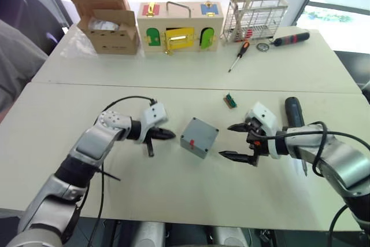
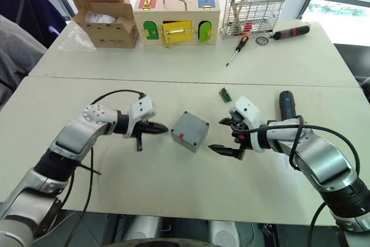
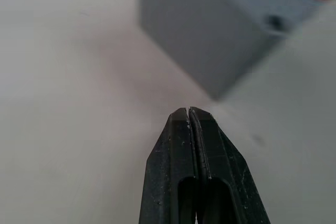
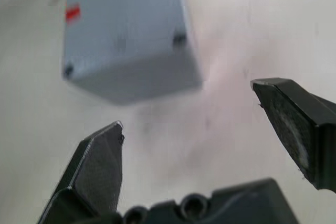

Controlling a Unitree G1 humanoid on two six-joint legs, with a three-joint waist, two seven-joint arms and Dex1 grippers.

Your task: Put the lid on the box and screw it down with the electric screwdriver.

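Now we flank the box: left pincer closed, empty; right pincer wide open, empty. Next we likely fetch the screwdriver right of the box.

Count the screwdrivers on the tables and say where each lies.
3. The electric screwdriver lies behind the right gripper. An orange-handled screwdriver lies before the wire rack. A red-and-black tool, probably a screwdriver, lies right of the rack. The cardboard box might hide more.

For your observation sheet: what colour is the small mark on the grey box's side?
Red; the mark on the box shows best in the left eye view.
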